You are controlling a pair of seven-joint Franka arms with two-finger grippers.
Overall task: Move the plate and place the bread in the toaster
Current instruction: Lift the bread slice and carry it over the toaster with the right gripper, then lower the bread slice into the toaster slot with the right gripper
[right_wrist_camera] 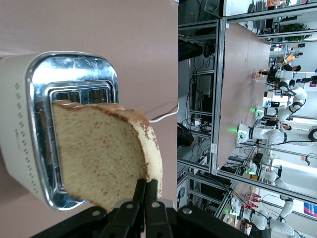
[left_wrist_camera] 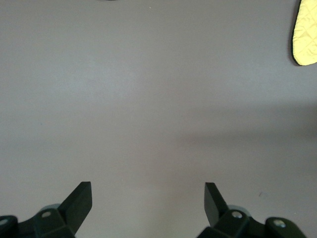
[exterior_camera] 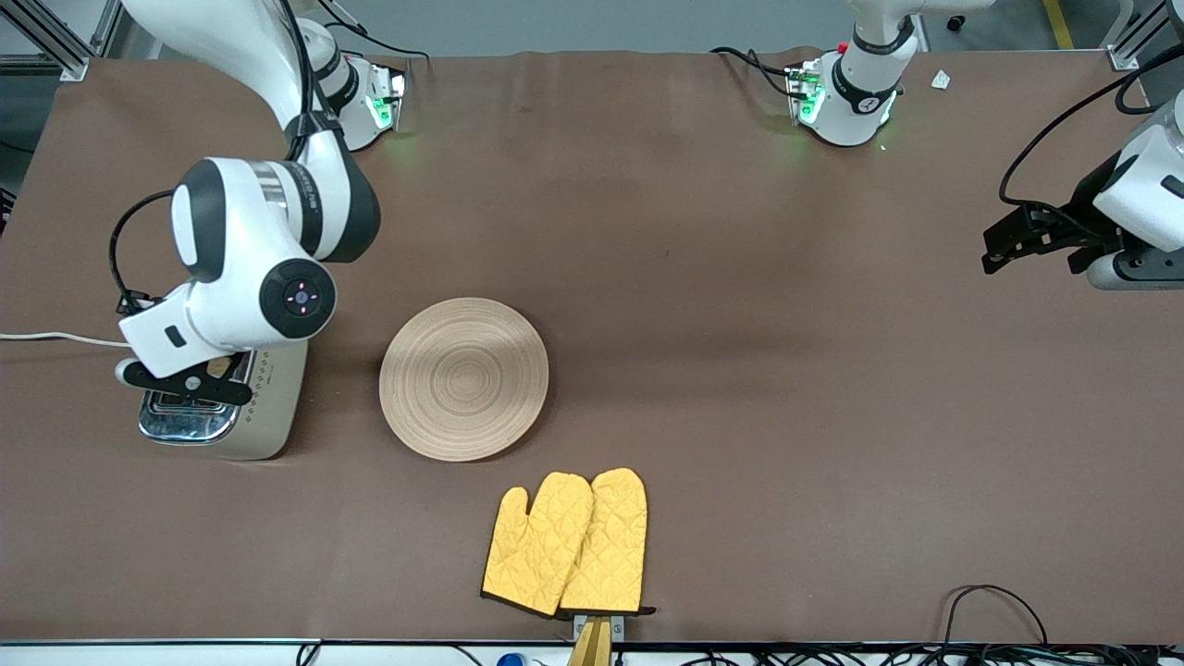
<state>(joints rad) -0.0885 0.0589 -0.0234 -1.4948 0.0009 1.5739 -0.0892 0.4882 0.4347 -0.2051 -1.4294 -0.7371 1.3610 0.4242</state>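
Observation:
The toaster (exterior_camera: pixel 264 421) stands toward the right arm's end of the table; its chrome top (right_wrist_camera: pixel 74 67) and two slots show in the right wrist view. My right gripper (exterior_camera: pixel 199 384) hangs right over it, shut on the crust edge of the bread (right_wrist_camera: pixel 99 153). That gripper (right_wrist_camera: pixel 147 184) pinches the slice upright above the slots. Only a tan sliver of bread (exterior_camera: pixel 219 366) shows in the front view. The round wooden plate (exterior_camera: pixel 463 377) lies bare beside the toaster, toward the table's middle. My left gripper (exterior_camera: pixel 999 248) waits open over the left arm's end of the table, nothing between its fingers (left_wrist_camera: pixel 79 201).
A pair of yellow oven mitts (exterior_camera: pixel 569 546) lies nearer to the front camera than the plate, one mitt's edge (left_wrist_camera: pixel 305 34) showing in the left wrist view. The toaster's white cord (exterior_camera: pixel 55 338) runs off the table edge. Cables lie along the front edge.

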